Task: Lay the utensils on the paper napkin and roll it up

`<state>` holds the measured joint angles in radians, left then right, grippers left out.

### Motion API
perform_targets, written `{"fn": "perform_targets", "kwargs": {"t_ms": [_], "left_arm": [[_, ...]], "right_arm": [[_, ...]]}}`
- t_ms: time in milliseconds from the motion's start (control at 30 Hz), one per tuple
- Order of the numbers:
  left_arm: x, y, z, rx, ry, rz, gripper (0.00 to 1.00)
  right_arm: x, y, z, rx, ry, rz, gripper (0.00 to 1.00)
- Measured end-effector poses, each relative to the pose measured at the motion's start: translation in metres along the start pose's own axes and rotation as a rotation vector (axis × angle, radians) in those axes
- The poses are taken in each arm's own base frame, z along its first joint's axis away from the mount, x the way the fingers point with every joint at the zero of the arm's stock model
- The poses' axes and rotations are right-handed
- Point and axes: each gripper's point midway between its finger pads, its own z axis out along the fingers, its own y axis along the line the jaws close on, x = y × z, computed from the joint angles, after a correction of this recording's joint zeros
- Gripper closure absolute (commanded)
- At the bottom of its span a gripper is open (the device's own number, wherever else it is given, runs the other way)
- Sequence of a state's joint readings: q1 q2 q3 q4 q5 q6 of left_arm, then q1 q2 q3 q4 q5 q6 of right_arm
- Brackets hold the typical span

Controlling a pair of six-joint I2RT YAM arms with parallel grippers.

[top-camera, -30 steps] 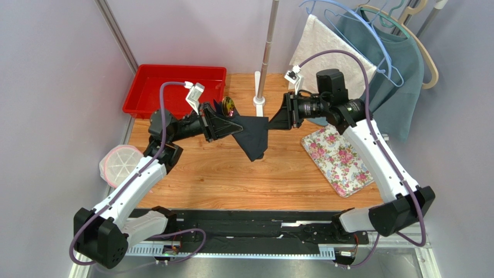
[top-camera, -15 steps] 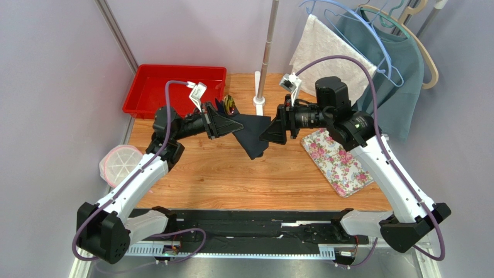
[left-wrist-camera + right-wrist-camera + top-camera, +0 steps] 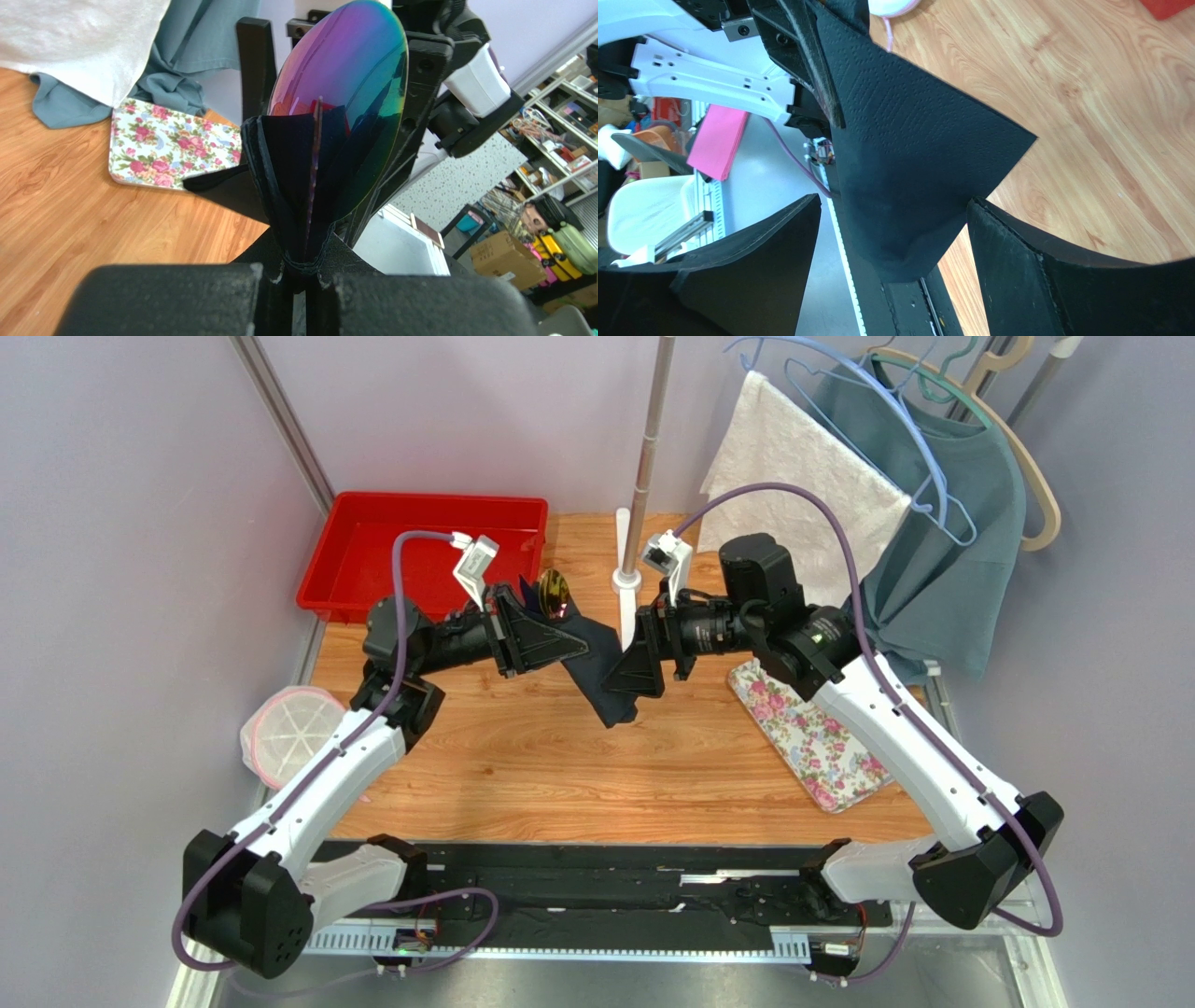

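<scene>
Right gripper (image 3: 630, 669) has slid left, jaws released, napkin (image 3: 913, 161) hanging between them. Left gripper (image 3: 567, 637) stays clenched on the napkin.

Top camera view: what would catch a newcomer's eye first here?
A black paper napkin hangs in mid-air over the table, pinched by the left gripper, with the right gripper open either side of it. A bright red tray sits at the far left corner; a floral mat lies on the right.
</scene>
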<state>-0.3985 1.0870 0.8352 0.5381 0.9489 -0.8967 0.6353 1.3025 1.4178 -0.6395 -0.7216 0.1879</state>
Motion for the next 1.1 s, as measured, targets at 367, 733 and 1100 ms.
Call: {"fn": "perform_targets", "kwargs": {"t_ms": [367, 733, 1100], "left_arm": [[-0.002, -0.018, 0.001, 0.054, 0.001, 0.028, 1.00], [-0.002, -0.027, 0.001, 0.087, 0.010, 0.037, 1.00], [-0.003, -0.038, 0.000, 0.115, 0.013, 0.026, 1.00]], "right_arm": [[0.001, 0.023, 0.008, -0.145, -0.002, 0.010, 0.40], [0.005, 0.040, 0.012, -0.251, 0.009, 0.043, 0.59], [0.003, 0.049, 0.014, -0.307, 0.010, 0.045, 1.00]]}}
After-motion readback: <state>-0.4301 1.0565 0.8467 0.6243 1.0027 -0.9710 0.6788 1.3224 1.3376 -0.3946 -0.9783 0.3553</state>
